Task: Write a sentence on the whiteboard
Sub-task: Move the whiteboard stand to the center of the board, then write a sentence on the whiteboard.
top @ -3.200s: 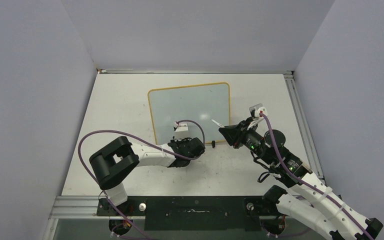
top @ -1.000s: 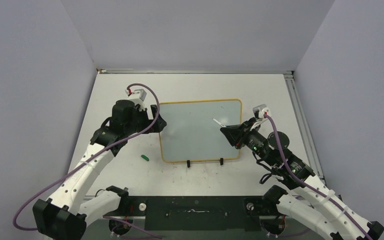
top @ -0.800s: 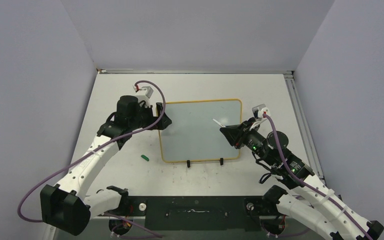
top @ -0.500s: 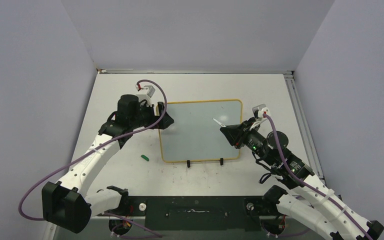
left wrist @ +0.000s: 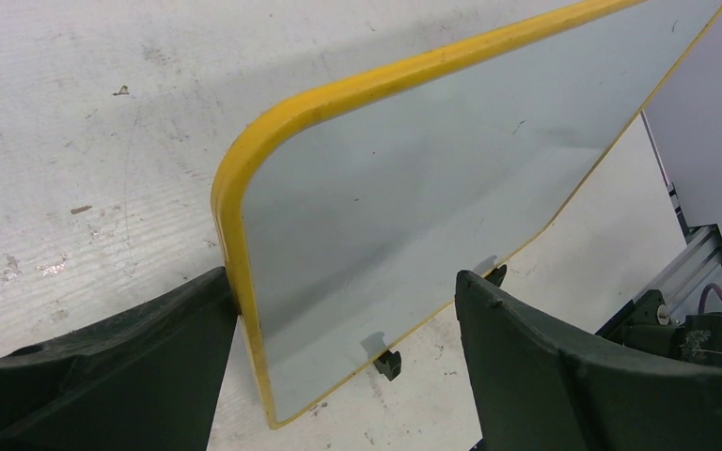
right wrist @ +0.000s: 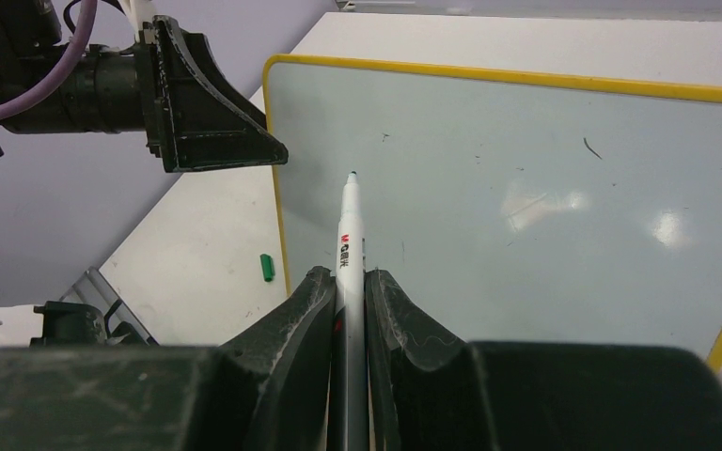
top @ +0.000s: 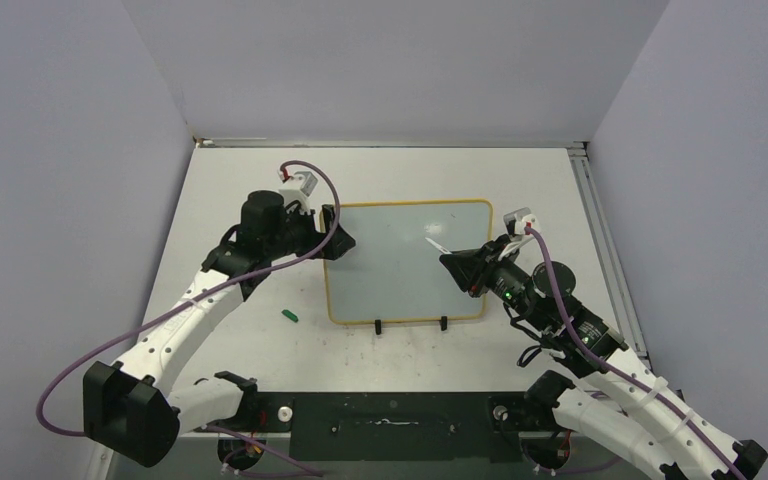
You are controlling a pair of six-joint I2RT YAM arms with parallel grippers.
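Right fingers (right wrist: pixel 301 319) clench a white marker (right wrist: pixel 346 246) poised over the blank whiteboard (top: pixel 405 275) propped up on the bench (top: pixel 240 180), while left fingers (left wrist: pixel 132 362), spread wide astride its left edge, should brace it before writing starts.

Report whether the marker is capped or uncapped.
Uncapped: the marker shows a bare tip; a green piece, likely its cap, lies on the table.

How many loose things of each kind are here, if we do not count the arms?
whiteboard: 1
marker: 1
small green piece: 1
Total: 3
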